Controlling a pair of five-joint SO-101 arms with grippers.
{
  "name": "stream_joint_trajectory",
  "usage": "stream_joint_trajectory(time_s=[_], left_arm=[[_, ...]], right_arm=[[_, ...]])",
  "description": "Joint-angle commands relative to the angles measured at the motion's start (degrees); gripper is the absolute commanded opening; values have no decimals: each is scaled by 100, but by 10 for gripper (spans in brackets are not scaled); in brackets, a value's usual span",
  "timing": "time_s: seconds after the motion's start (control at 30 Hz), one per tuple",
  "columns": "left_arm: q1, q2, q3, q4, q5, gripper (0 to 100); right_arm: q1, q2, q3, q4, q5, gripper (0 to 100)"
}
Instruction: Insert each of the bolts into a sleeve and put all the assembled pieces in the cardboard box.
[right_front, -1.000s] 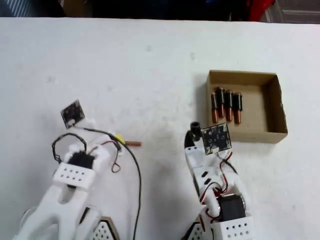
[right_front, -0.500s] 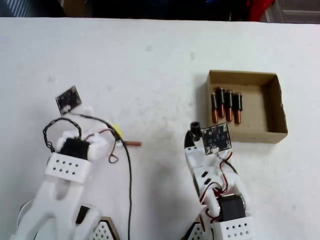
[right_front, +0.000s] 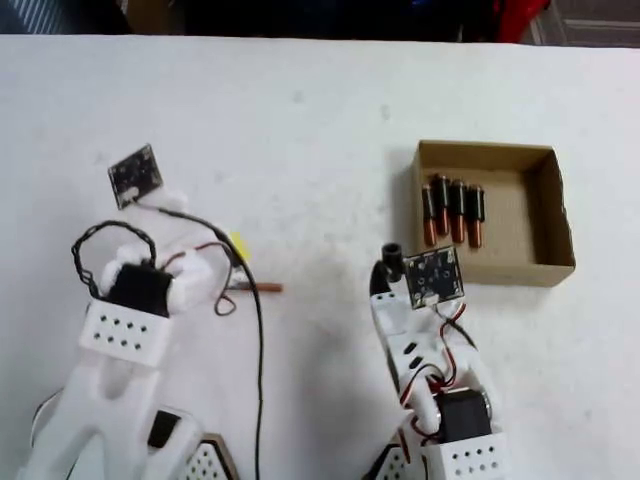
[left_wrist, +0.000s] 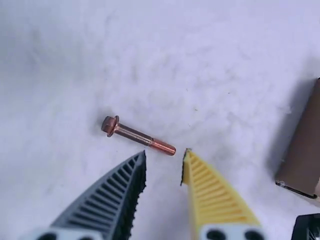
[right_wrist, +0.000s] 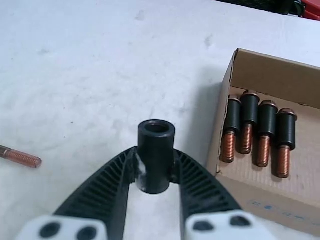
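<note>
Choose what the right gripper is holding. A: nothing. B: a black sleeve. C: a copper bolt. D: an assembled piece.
B: the right gripper is shut on the black sleeve, its bore empty, while the copper bolt lies apart on the table.

My left arm swings off to its own left, and its wrist camera board slides farther out over the table. My left gripper turns with it. In the high view more of the bolt now shows, lying just ahead of my parted fingertips, threaded end nearest the gap.
</note>
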Motion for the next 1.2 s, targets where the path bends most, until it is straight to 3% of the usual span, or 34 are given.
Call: stream_joint_trajectory(time_s=[0.0,0.37,0.7,0.8,1.17], left_arm=[[31,171,-800,431,-26,151],[66,2105,-1785,923,747,150],[31,3635,-1776,123,888,149],[31,4040,-1749,-149,1222,146],[22,4549,-1820,-334,1811,151]], right_arm=[[40,-57,-53,-145,-9,17],[48,-57,-53,-145,-9,17],[22,-57,-53,-145,-9,17],[22,-57,-53,-145,-9,17],[13,-57,-53,-145,-9,17]])
